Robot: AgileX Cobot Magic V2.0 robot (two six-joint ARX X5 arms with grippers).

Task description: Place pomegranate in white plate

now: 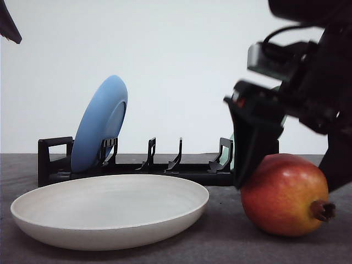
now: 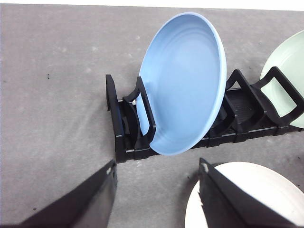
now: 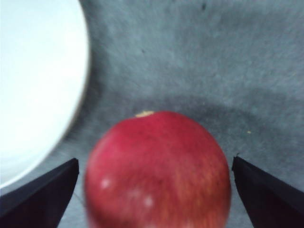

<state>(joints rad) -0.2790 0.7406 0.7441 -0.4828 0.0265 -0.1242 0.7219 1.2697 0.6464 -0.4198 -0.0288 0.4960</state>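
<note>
The pomegranate (image 1: 286,195) lies on the grey table at the front right, its brown crown stub pointing right. Just left of it rests the white plate (image 1: 110,212), flat and with nothing in it. My right gripper (image 1: 291,170) is open and lowered over the fruit, one black finger on each side. In the right wrist view the pomegranate (image 3: 156,171) sits between the fingertips (image 3: 38,194) with a gap on both sides, and the white plate (image 3: 38,80) is beside it. My left gripper (image 2: 156,199) hangs open and holds nothing, above the table near the white plate's rim (image 2: 266,190).
A black dish rack (image 1: 137,165) stands behind the white plate. A blue plate (image 1: 102,124) leans upright in its left slots. In the left wrist view a pale green plate (image 2: 287,80) stands at the rack's other end, beyond the blue plate (image 2: 185,85).
</note>
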